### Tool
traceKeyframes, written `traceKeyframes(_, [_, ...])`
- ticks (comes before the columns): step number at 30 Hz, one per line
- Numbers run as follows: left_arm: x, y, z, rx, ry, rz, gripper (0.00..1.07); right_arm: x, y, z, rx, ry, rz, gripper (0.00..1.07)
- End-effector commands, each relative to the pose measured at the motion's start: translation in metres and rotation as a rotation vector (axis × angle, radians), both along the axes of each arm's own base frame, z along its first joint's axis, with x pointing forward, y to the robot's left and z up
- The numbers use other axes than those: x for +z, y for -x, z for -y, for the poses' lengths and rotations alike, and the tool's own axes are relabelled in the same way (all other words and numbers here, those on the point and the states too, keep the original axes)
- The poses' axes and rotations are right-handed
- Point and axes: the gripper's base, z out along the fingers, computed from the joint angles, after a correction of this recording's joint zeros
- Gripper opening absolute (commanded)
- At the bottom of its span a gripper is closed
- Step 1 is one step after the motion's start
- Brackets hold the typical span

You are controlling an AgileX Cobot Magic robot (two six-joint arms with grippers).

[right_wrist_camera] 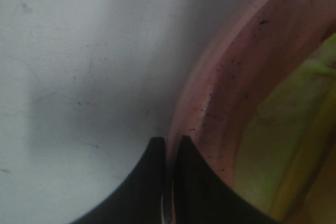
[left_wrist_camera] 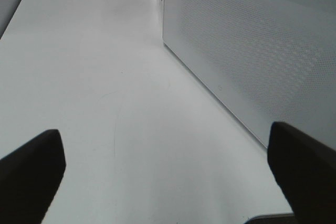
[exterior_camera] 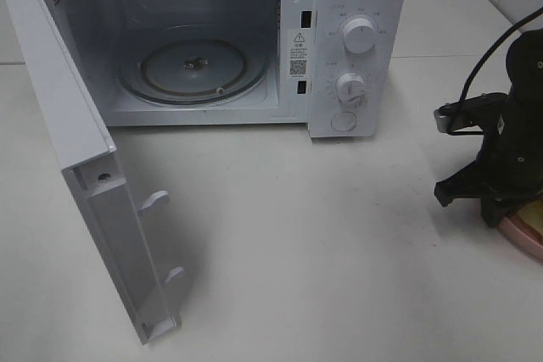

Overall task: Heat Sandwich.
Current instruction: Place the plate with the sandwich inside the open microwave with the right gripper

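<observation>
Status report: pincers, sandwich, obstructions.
Left pincer open, beside microwave. Right pincer shut on pink plate rim. Sandwich on plate, outside microwave. Microwave door open.

Left end effector (left_wrist_camera: 165,132): jaws spread wide, both dark fingertips showing. Right arm (exterior_camera: 517,116) reaches down at the right edge; right end effector (right_wrist_camera: 169,141) pinched closed on pink plate (right_wrist_camera: 236,61) rim.

White microwave (exterior_camera: 356,6), pink plate (right_wrist_camera: 236,66) (dark-speckled), yellow-green sandwich (right_wrist_camera: 283,129).
</observation>
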Motion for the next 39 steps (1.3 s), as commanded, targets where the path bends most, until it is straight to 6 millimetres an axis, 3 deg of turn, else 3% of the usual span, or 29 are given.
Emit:
traceKeyframes(1, [0.0,0.003,0.0,-0.009,0.003,0.032,1.01,0.0,0.001,0.002,-0.006,0.011,-0.017,0.01])
traceKeyframes(13, [0.0,0.003,0.0,-0.009,0.003,0.032,1.01,0.001,0.004,0.003,0.005,0.032,-0.055,0.01])
traceKeyframes(23, [0.0,0.003,0.0,-0.009,0.003,0.032,1.01,0.022,0.008,0.005,0.015,0.131,-0.025,0.01])
traceKeyframes(35, [0.0,0.003,0.0,-0.009,0.003,0.032,1.01,0.032,0.017,-0.013,0.079,0.214,-0.039,0.01])
traceKeyframes(39, [0.0,0.003,0.0,-0.009,0.003,0.032,1.01,0.033,0.024,-0.032,0.14,0.238,-0.07,0.02])
